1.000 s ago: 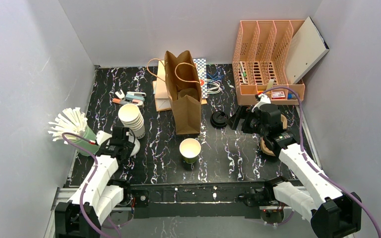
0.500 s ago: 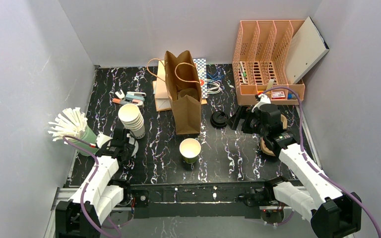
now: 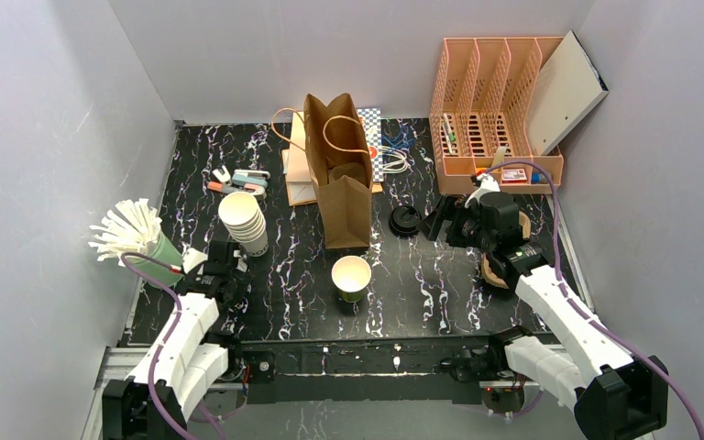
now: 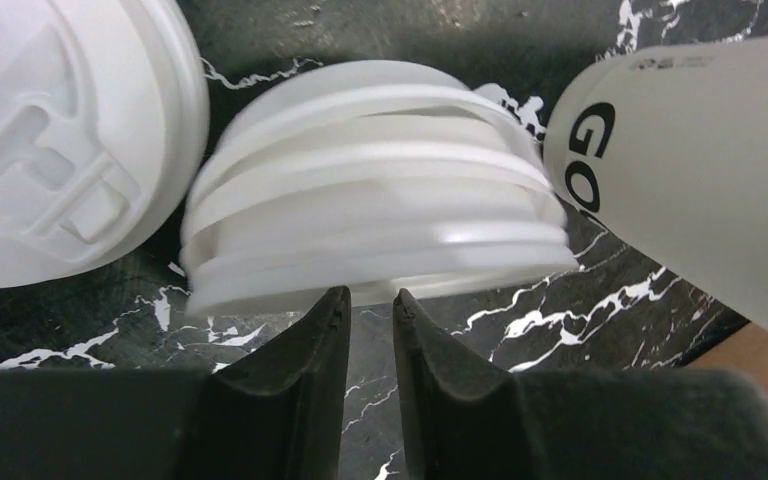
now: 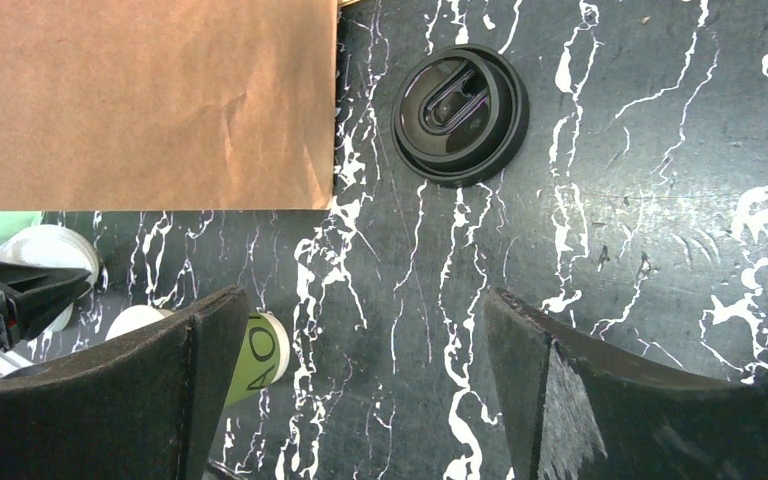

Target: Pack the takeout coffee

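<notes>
No cup with a white sip lid shows. A green paper cup (image 3: 351, 278) stands open-topped in front of the brown paper bag (image 3: 341, 179); it also shows in the right wrist view (image 5: 257, 355). My left gripper (image 3: 231, 263) is low by the stack of lidless cream cups (image 3: 244, 221). In the left wrist view the gripper (image 4: 370, 297) is shut with only a sliver of gap and nothing between the fingers. Its tips are at the rim of a stack of white lids (image 4: 375, 230). My right gripper (image 5: 362, 296) is open and empty above the table.
A single white lid (image 4: 60, 140) lies left of the lid stack, a cream cup wall (image 4: 700, 170) to its right. A loose black lid (image 5: 460, 100) lies right of the bag. A green holder of white sticks (image 3: 133, 234) stands far left, an orange file rack (image 3: 495, 110) back right.
My left gripper has drawn back a little toward the near edge and now covers the white lids in the top view. The right arm has not moved.
</notes>
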Motion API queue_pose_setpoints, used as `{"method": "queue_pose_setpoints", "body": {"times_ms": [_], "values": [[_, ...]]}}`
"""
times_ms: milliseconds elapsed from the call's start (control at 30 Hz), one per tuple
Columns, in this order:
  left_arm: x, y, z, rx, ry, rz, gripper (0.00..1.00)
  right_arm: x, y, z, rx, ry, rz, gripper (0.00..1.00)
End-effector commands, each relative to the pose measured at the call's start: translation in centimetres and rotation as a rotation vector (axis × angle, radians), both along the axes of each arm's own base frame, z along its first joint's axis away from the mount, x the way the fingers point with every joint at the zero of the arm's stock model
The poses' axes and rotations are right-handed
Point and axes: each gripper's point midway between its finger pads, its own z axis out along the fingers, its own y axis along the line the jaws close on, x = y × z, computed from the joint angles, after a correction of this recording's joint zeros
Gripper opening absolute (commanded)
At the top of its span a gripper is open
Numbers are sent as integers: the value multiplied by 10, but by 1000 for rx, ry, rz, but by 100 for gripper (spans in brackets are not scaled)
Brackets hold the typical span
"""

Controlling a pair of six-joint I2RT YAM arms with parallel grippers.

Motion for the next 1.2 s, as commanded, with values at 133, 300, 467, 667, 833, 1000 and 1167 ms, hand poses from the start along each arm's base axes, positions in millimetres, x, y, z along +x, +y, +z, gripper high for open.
{"method": "queue_pose_setpoints", "body": {"times_ms": [133,300,467,667,833,1000,1167], "values": [[-12,-13,-13,-41,60,-106,21,1,10,29,52,-52,36,95],[-14,-23,-20,-87,61,-145,22,1,11,29,58,-47,34,95],[-16,-35,-28,-139,52,-196,23,1,12,31,70,-47,36,95],[-4,-43,3,-141,-16,-298,27,2,14,33,78,-47,40,95],[2,-11,36,1,-76,-169,41,2,16,33,84,-42,49,95],[6,3,40,40,-97,-61,74,1,16,33,82,-44,50,96],[11,10,32,41,-111,32,60,-1,13,34,73,-52,45,96]]}}
